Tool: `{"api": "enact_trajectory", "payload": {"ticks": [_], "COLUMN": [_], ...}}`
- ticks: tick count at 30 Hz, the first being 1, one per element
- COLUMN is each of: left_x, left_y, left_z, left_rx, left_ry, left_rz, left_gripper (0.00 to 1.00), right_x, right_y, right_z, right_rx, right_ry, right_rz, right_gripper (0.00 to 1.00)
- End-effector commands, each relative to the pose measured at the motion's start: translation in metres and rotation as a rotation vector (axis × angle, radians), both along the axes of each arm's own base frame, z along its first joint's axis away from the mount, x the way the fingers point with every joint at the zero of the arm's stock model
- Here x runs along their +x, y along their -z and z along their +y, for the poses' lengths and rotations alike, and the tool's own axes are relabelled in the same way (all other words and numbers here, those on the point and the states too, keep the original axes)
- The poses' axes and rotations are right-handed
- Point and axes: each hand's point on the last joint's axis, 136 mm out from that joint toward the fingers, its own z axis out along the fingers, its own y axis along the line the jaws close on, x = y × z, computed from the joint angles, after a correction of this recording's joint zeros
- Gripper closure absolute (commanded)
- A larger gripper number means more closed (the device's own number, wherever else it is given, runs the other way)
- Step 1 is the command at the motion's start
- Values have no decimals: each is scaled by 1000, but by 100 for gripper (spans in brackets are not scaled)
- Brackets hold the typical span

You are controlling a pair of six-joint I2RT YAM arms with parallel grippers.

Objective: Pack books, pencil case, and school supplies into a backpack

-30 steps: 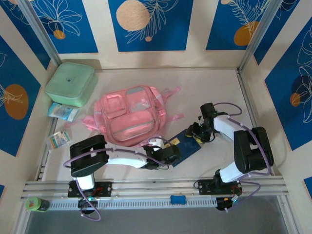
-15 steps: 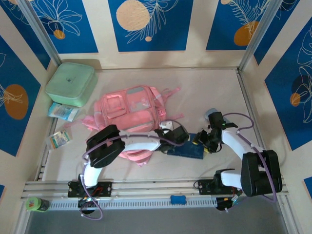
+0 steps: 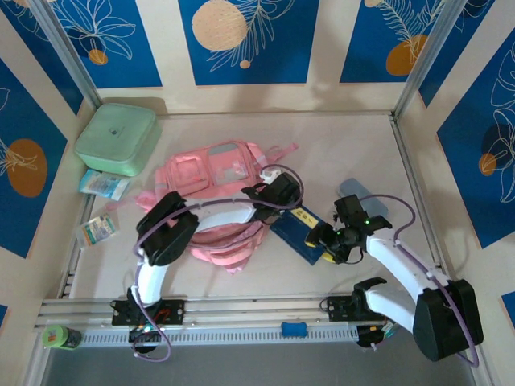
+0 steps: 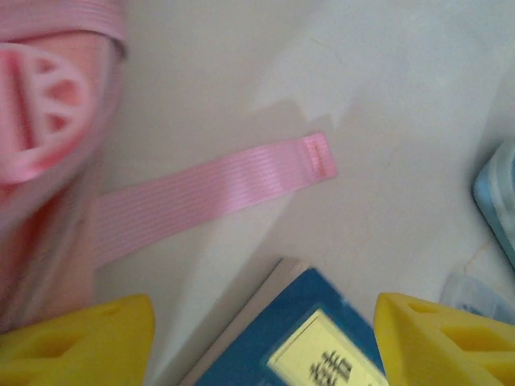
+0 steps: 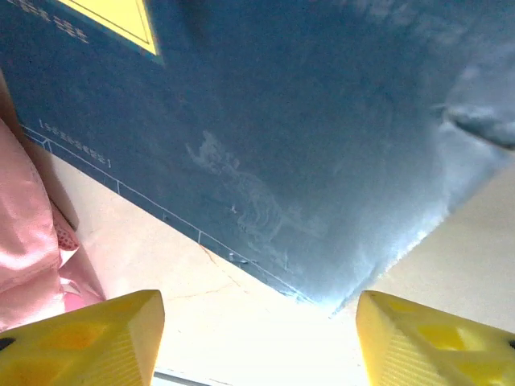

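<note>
On my feed, mint-green rounded square box (image 3: 117,138) in the tabletop's (image 3: 346,145) far-left corner, pale blue packet (image 3: 105,184) just beside its near side, small green-and-white packet (image 3: 96,231) by the left edge, green roll (image 3: 55,336) and blue clip (image 3: 294,329) on the near rail (image 3: 241,310), blue floral wall panels (image 3: 245,40) around.

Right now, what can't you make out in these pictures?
Navy book: label writing too small from above; blurred and cut by the bottom edge in the left wrist view.
Backpack: its near side is hidden under the left arm from above.
Packets by the left wall: print too small from above.
</note>
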Motion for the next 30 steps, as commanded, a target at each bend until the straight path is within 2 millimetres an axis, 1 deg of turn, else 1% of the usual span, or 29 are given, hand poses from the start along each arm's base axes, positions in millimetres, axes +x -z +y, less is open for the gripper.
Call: {"api": "enact_trajectory", "payload": {"ticks": [1, 4, 5, 6, 8, 10, 12, 14, 17, 18, 21, 23, 25, 28, 30], "left_x": [-28, -63, -73, -85, -104, -121, -136, -145, -150, -150, -149, -143, -136, -129, -123], "left_y": [-28, -27, -30, -27, -28, -23, -14, -2, 13, 17, 28, 31, 36, 44, 49], "left_z": [18, 25, 24, 24, 19, 11, 0, -9, -21, -24, -29, -30, -25, -30, -28], "left_rx": [-53, -110, -142, -162, -203, -232, -259, -248, -254, -255, -253, -246, -215, -260, -249], "left_ry": [4, -22, -28, -39, -55, -53, -44, -40, -37, -41, -48, -51, -73, -74, -90], "left_rz": [7, 44, 48, 59, 65, 86, 119, 139, 169, 169, 182, 163, 160, 174, 166], "left_gripper": [27, 27, 26, 26, 26, 25, 25, 25, 26, 26, 27, 28, 29, 33, 35], "right_x": [5, 19, 26, 35, 54, 74, 93, 108, 128, 133, 139, 137, 132, 119, 109], "right_y": [-14, -29, -35, -41, -47, -50, -47, -41, -32, -26, -9, -1, 6, 15, 21], "right_z": [-20, -38, -42, -43, -39, -36, -32, -27, -28, -29, -28, -28, -27, -25, -23], "right_rx": [-84, -116, -123, -116, -82, -82, -68, -40, -62, -66, -67, -72, -68, -53, -40], "right_ry": [43, 70, 77, 72, 48, 19, -13, -23, -35, -36, -34, -33, -34, -39, -46], "right_rz": [-30, -77, -104, -140, -178, -188, -190, -181, -171, -156, -105, -86, -66, -24, -4], "right_gripper": [35, 34, 34, 32, 31, 31, 31, 32, 32, 32, 32, 32, 32, 32, 32]}}
